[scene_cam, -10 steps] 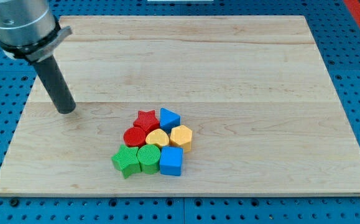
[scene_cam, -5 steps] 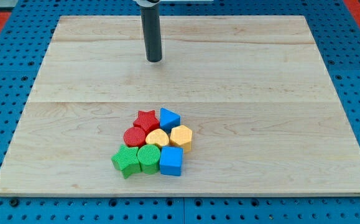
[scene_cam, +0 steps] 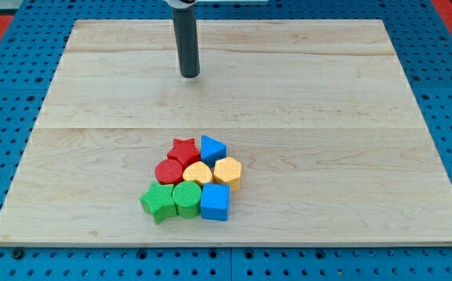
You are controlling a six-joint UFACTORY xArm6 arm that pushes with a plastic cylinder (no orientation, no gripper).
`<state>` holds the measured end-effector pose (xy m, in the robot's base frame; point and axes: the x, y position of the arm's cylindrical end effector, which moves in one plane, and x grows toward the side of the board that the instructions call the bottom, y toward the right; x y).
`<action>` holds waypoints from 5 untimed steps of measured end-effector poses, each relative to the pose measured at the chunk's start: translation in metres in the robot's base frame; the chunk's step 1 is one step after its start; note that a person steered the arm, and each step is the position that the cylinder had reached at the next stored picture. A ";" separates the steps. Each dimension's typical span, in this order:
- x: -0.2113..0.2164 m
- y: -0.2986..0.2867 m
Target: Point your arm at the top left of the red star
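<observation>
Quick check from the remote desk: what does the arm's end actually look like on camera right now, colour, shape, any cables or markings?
Only the rod shows: a straight, smooth, dark grey cylinder, slightly glossy, ending in my tip, which is flat and round. At the view's top a sliver of a lighter, silvery-white mount caps it. No cables, labels or markings are visible on the part in frame.

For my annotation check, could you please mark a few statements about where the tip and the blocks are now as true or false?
1. My tip touches the red star. False: it stands apart, toward the view's top.
2. The red star touches the red cylinder. True.
3. The blue cube lies at the cluster's top. False: it lies at the bottom right.
4. The green star is the cluster's leftmost block. True.
</observation>
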<state>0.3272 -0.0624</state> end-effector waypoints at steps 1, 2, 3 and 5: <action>0.000 -0.008; 0.000 -0.017; 0.000 -0.028; -0.001 -0.041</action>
<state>0.3259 -0.1034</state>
